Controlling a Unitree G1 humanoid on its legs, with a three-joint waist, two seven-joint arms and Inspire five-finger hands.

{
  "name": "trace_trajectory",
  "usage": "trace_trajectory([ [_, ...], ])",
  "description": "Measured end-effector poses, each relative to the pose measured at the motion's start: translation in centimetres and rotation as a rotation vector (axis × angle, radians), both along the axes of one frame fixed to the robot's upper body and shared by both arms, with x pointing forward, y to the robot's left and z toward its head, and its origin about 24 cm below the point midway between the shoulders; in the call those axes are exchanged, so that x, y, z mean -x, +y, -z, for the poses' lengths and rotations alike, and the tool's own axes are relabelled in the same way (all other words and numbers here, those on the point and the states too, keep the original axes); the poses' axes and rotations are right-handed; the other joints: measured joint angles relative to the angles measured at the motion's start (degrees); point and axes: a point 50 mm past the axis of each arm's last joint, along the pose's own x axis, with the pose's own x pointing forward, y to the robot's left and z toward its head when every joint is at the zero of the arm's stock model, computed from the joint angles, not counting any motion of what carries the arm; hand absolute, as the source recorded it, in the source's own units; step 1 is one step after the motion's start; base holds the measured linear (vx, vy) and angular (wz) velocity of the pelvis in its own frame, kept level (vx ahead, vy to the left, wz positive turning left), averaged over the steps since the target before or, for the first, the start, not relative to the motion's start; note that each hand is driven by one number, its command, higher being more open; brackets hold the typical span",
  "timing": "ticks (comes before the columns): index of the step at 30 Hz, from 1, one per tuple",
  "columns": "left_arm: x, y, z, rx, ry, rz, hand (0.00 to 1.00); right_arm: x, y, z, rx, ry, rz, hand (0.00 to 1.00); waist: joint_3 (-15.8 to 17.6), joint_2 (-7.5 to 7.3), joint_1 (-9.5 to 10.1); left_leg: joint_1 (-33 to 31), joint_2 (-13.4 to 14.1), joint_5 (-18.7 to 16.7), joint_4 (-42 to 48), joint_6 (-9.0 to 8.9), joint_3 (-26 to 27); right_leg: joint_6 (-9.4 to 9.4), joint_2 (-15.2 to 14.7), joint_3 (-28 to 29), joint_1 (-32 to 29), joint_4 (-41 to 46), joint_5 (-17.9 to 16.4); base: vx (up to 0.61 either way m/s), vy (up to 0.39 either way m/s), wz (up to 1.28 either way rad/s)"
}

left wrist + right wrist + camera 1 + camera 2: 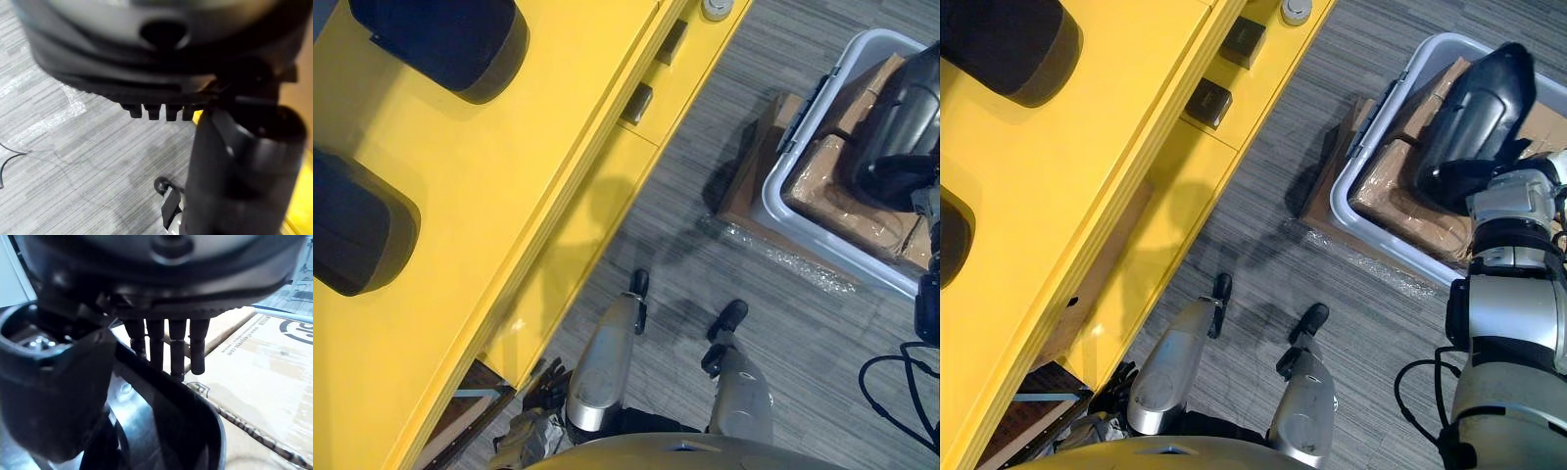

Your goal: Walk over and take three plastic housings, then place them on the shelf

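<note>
Two black plastic housings [440, 39] [352, 225] lie on top of the yellow shelf [509, 176] at my left. A third black housing [1474, 113] rests on the boxes in the grey bin [1351, 211] at the right. My right hand [161, 274] is closing on it: in the right wrist view the fingers [166, 347] hook over its rim and the thumb [54, 396] sits on the near side. My left hand [548, 387] hangs low beside the shelf's base, fingers relaxed, with nothing in it; bare floor lies past it.
The grey bin holds wrapped cardboard boxes [1400, 186] and stands on flat cardboard [1327, 196]. Clear wrap [1371, 264] lies on the grey carpet beside it. Two dark blocks [1207, 101] [1244, 39] and a round silver part [1296, 10] sit on the shelf's lower ledge.
</note>
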Motion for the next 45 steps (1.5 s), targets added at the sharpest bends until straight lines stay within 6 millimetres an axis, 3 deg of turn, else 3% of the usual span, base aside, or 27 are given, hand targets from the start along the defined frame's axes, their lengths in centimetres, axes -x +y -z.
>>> trace_trajectory([
  [4,-0.3,0.1,-0.2,-0.035,-0.017,0.011,1.00,0.0,0.2,1.0,-0.110,-0.038,-0.006,0.00,-0.09,0.15,-0.27,0.09,0.06,0.32,-0.27,-0.05,-0.15,-0.18,-0.04,-0.27,-0.14,0.58,-0.14,-0.03,-0.005,0.03],
  [9,-1.6,0.6,-1.0,-0.099,-0.061,0.008,1.00,-0.4,0.5,1.1,-0.048,-0.040,-0.053,0.00,-0.12,0.10,-0.48,1.24,0.58,0.44,-0.48,-0.02,0.49,-0.37,0.05,-0.27,0.82,0.78,-0.28,-0.07,0.011,-0.04],
  [13,-3.3,1.0,-2.0,-0.108,-0.128,-0.017,1.00,-0.1,0.9,4.1,-0.059,-0.016,-0.088,0.00,-0.22,-0.44,-1.29,2.56,0.96,0.48,-0.76,-0.09,0.66,-0.56,0.39,-0.27,2.01,0.55,-0.40,-0.03,0.003,-0.03],
  [15,-3.7,1.4,-2.4,-0.115,-0.152,-0.036,1.00,0.0,1.3,5.6,-0.050,0.000,-0.120,0.00,-0.30,-1.51,-1.81,4.35,1.04,0.63,-1.70,-0.22,1.31,-0.49,0.48,0.30,3.20,-0.13,-0.33,0.00,0.002,-0.15],
  [20,-4.6,3.6,-3.9,-0.158,-0.228,-0.074,1.00,1.4,2.0,9.4,-0.017,0.071,-0.179,0.00,-0.70,-6.67,-3.61,8.67,1.77,1.20,-5.30,-1.04,2.60,-0.49,1.55,1.51,5.73,-2.29,-0.24,0.03,-0.027,-0.14],
  [24,-4.4,3.9,-4.5,-0.151,-0.262,-0.071,1.00,2.4,2.0,10.2,0.034,0.080,-0.197,0.00,-1.20,-8.25,-5.34,12.02,1.88,1.31,-7.59,-1.20,3.85,-0.59,1.66,2.79,7.33,-2.54,-0.31,0.05,-0.003,-0.16],
  [30,-3.7,3.9,-4.4,-0.160,-0.244,-0.049,1.00,4.1,3.9,13.0,0.119,0.092,-0.245,0.00,-5.28,-11.13,-8.22,15.17,1.79,1.86,-10.82,-2.01,4.70,-0.72,2.28,3.32,9.29,-4.71,-0.17,0.04,-0.003,-0.08],
  [38,-5.1,4.2,-6.1,-0.283,-0.318,-0.074,1.00,4.3,7.3,14.1,0.221,-0.009,-0.312,0.00,-7.99,-11.62,-9.97,16.83,1.79,2.12,-11.55,-2.10,5.98,-1.07,2.41,4.35,10.62,-6.50,0.80,-0.04,0.010,-0.09],
  [45,-8.3,2.3,-8.5,-0.240,-0.472,0.002,1.00,3.8,7.7,13.6,0.243,-0.050,-0.284,0.00,-7.98,-11.61,-9.88,14.75,1.78,2.13,-10.64,-1.87,7.15,-1.76,2.41,5.19,8.52,-6.93,1.27,-0.06,0.015,-0.08],
])
